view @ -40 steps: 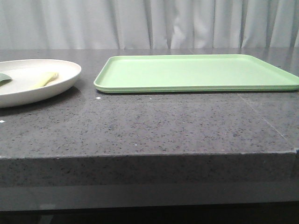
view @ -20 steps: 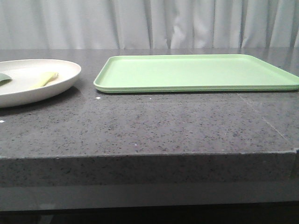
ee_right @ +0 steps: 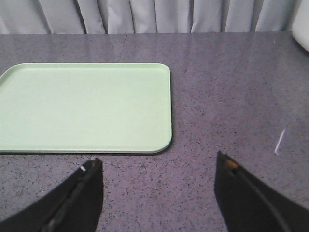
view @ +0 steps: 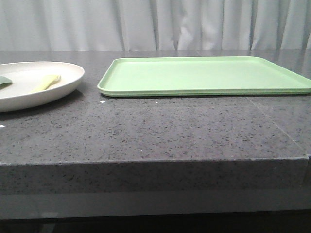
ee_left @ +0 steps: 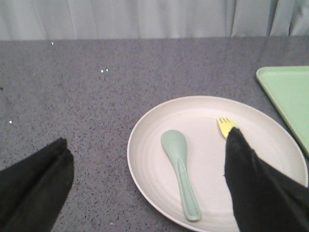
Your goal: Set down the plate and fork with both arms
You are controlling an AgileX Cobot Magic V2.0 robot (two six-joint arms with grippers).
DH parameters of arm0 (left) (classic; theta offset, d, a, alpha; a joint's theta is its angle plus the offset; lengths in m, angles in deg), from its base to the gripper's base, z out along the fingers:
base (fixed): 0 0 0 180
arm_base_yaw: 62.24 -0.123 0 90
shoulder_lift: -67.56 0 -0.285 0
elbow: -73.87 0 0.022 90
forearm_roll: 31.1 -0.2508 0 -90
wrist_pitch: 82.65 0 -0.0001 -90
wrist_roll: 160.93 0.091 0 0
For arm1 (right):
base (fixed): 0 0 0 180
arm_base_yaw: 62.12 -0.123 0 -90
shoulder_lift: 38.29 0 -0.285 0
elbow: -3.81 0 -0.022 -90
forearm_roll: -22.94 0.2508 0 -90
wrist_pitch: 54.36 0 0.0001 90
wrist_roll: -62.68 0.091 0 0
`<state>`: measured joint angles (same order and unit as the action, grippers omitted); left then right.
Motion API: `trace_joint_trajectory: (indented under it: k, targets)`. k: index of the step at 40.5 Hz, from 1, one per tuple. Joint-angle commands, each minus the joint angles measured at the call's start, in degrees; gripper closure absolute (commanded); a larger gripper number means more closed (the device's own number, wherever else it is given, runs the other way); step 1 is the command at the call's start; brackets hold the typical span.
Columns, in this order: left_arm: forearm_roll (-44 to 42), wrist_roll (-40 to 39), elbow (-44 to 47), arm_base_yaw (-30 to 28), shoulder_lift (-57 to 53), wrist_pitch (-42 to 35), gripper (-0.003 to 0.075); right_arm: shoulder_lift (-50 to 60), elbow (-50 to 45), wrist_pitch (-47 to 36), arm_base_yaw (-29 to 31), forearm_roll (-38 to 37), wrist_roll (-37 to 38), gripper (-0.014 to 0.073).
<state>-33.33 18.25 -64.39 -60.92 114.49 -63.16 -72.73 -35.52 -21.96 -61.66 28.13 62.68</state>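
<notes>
Lying on the worktop [view: 160,128] beside the tray [view: 204,75], the plate [ee_left: 207,154] is carrying the fork [ee_left: 224,126], tines pointing away from the left pincer [ee_left: 149,186], which is gaping wide, empty, nearer; right pincer [ee_right: 157,193] likewise gaping, empty.

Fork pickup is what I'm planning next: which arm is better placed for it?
Left, probably. The left claw is open right by the plate holding the fork. The right claw faces only the tray.
</notes>
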Motion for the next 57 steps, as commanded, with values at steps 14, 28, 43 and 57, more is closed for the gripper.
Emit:
trace_joint_trajectory:
  k: [14,28,43,57]
  targets:
    - [0.52,-0.60,-18.86,-5.74,24.59,9.92,0.0101,-0.69,2.10,-4.27,-0.04,0.25,-0.51,0.0071]
    - [0.52,-0.60,-26.17,-6.00,39.55,16.50,0.0101,-0.69,2.10,-4.22,-0.05,0.25,-0.51,0.0071]
    - [1.23,-0.60,-26.31,-6.00,44.27,16.28,0.0110,-0.69,2.10,-4.22,-0.05,0.25,-0.51,0.0071]
    - [4.00,-0.60,-26.31,-6.00,45.43,15.49,0.0343,-0.69,2.10,-4.22,-0.05,0.25,-0.51,0.0071]
